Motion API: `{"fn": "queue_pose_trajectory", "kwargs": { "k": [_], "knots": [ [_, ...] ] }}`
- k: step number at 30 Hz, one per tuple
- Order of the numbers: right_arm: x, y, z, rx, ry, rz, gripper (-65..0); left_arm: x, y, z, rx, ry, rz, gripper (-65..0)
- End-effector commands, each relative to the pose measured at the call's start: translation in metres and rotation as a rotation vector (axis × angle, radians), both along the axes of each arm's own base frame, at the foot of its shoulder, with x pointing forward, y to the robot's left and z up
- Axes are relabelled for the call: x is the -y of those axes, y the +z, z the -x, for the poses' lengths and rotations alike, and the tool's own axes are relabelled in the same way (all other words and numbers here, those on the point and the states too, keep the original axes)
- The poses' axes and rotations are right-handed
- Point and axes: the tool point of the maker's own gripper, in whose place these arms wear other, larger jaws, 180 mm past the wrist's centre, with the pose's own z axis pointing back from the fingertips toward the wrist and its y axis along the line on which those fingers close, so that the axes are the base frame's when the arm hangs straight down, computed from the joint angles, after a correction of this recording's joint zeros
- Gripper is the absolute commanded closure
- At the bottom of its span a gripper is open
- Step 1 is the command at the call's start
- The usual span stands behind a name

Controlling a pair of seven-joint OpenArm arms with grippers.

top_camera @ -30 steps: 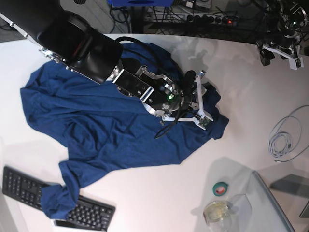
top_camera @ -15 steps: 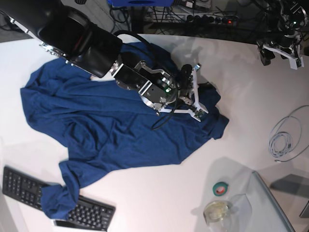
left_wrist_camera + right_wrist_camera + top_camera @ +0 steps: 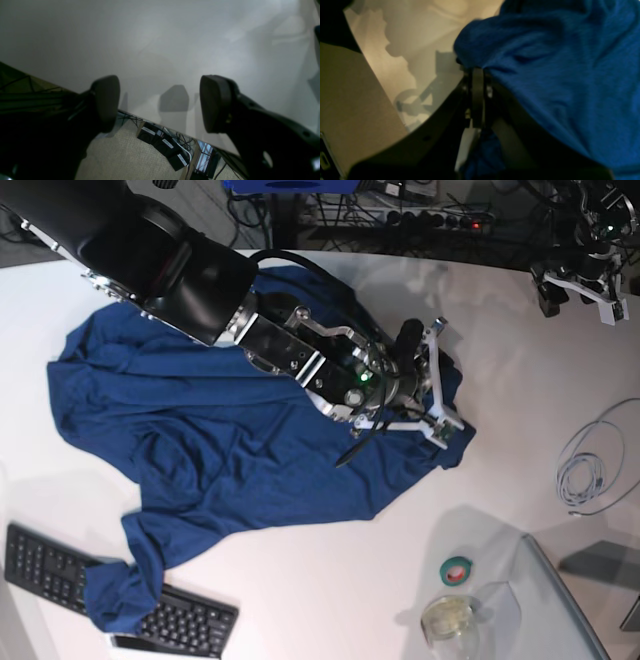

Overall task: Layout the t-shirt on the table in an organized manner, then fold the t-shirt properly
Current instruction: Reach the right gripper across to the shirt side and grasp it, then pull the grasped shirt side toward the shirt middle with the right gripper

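White table is carrying the crumpled t-shirt; right gripper is pinching its far-side edge, left gripper idling agape beyond. Pull slowly outward, imo, keeping fabric low.

The t-shirt is soft, matt cloth of dark blue, full of wrinkles, and in the right wrist view its surface looks a little fuzzy. The table is smooth and white with a weak shine that takes soft shadows, while the keyboard looks like matt black plastic. The left gripper has dark, matt pads that look like rubber or plastic, and the right arm shows a glossy black shell and bare metal parts
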Motion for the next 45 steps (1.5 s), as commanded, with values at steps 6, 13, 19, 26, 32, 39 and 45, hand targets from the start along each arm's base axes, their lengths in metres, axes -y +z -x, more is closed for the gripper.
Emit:
{"fn": "queue_pose_trajectory", "kwargs": {
  "k": [6, 13, 19, 26, 32, 39, 45],
  "knots": [
    [0.012, 0.025, -0.041, 0.032, -0.104, -0.06, -0.2, -0.007, 0.013, -0.008, 0.041, -0.008, -0.028, -47.7],
    [0.036, 0.034, -0.074, 0.022, -0.237, -0.102, -0.2, 0.011, 0.006, -0.016, 0.03, -0.061, -0.005, -47.7],
    [0.075, 0.023, -0.107, -0.047, -0.427, -0.128, -0.9, 0.027, 0.001, -0.022, 0.023, -0.106, 0.014, -47.7],
    [0.123, 0.035, -0.134, -0.083, -0.684, -0.205, -7.5, 0.026, 0.001, -0.021, 0.024, -0.102, 0.013, -47.7],
    [0.057, 0.043, -0.077, -0.066, -0.364, -0.09, -43.4, 0.026, 0.001, -0.021, 0.024, -0.102, 0.013, -47.7],
    [0.031, 0.022, -0.066, -0.033, -0.302, -0.074, -36.6, 0.025, 0.002, -0.019, 0.022, -0.102, 0.009, -47.7],
    [0.042, -0.005, -0.083, -0.005, -0.368, -0.067, -36.6, 0.025, 0.001, -0.019, 0.022, -0.101, 0.011, -47.7]
  ]
}}
